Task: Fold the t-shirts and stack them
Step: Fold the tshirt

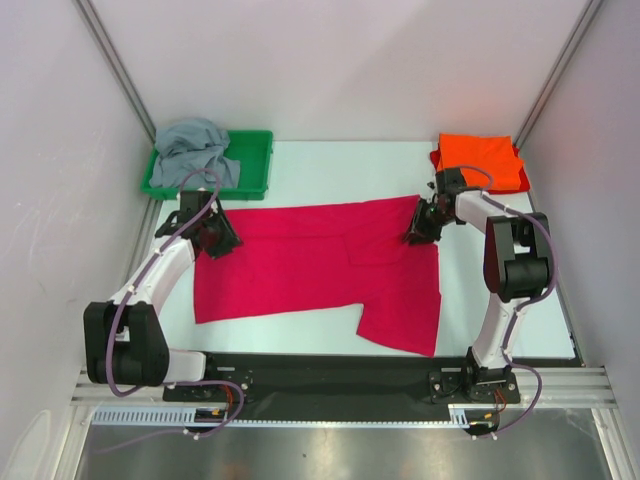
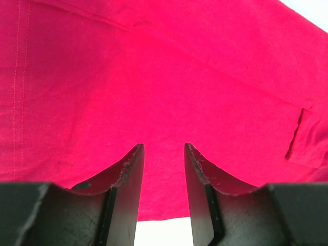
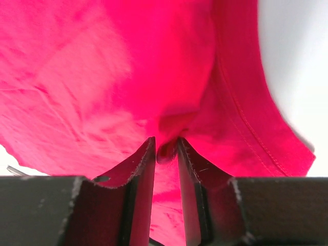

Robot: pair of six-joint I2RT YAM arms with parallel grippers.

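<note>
Pink shirt [image 1: 310, 260] lies spread flat mid-surface [image 1: 320, 165], long axis left to right, parallel to the near edge; one flap runs toward the arm bases at its right end. Orange shirt [image 1: 480, 160] sits folded in the far right corner. Grey shirt [image 1: 195, 148] is heaped in the green tray [image 1: 255, 165], far left. Left hand [image 1: 215, 238] is at the pink shirt's far-left corner and right hand [image 1: 418, 230] at its far-right corner, so each arm has the end nearer to it and the cloth stretches between them. Right wrist view: jaws narrow, with a pucker of pink cloth between the still-parted tips, just inside the stitched hem. Left wrist view: jaws stand apart over the cloth edge, bare surface shows in the gap, nothing gripped. Judgement: the fold is at the grasp step and no corner is secured yet. Each hand needs its corner before any lift. From both hands the body of the shirt lies toward the bases, so the far edge would travel across the short axis to the near edge. Risk: an uneven lift skews the fold.
</note>
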